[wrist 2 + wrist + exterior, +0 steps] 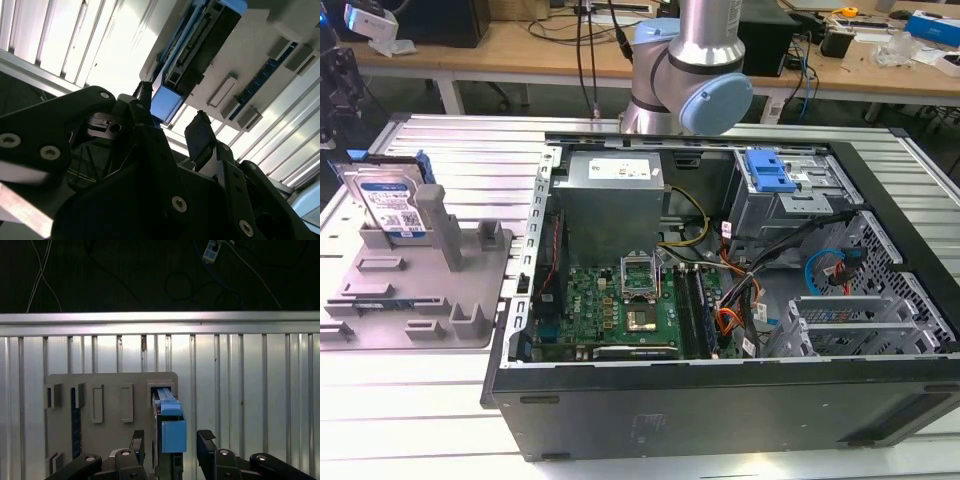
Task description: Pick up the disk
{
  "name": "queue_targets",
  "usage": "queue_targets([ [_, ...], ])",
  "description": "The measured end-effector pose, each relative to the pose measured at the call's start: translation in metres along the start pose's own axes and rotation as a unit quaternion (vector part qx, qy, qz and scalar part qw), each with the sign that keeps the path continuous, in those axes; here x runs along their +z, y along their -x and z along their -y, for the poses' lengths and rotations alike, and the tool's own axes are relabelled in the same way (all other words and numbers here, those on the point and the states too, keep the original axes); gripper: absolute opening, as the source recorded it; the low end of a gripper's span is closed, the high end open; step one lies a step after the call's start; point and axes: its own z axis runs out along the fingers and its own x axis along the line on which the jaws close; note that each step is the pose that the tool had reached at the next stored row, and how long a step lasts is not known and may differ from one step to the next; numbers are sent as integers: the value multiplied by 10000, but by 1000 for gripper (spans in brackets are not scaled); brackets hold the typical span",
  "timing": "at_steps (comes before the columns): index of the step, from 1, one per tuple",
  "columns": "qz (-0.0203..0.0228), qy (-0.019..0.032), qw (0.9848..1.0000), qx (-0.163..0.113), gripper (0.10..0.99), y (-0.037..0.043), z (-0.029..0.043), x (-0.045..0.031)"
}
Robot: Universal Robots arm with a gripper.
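Ribbed metal worktop (420, 430), cluttered wooden worktops (520, 45) behind. Disk (169, 407) on edge in grey fixture (110, 390), beside open computer case (720, 400); tool (172, 436) open, fingers (206, 437) flanking disk, not touching.

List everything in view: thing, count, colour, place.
Silver metal hard disk with blue side rails: one, silver and blue, on edge in the fixture
Grey plastic fixture with upright posts: one, grey, on the table
Open black computer case: one, black, beside the fixture
Green motherboard: one, green, inside the case
Blue plastic bracket: one, blue, on the case's drive cage
Ribbed metal table: one, silver, underneath
Robot arm: one, silver and blue, behind the case
Claw: one, black, open, disk lined between its fingers
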Motion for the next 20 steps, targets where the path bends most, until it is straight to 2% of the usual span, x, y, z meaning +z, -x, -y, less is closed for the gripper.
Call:
queue_targets([
  [3,-1,1,10000,0,541,-1,7,18],
  [11,0,1,10000,0,541,-5,10,139],
  [20,-1,1,10000,-1,541,-5,12,241],
])
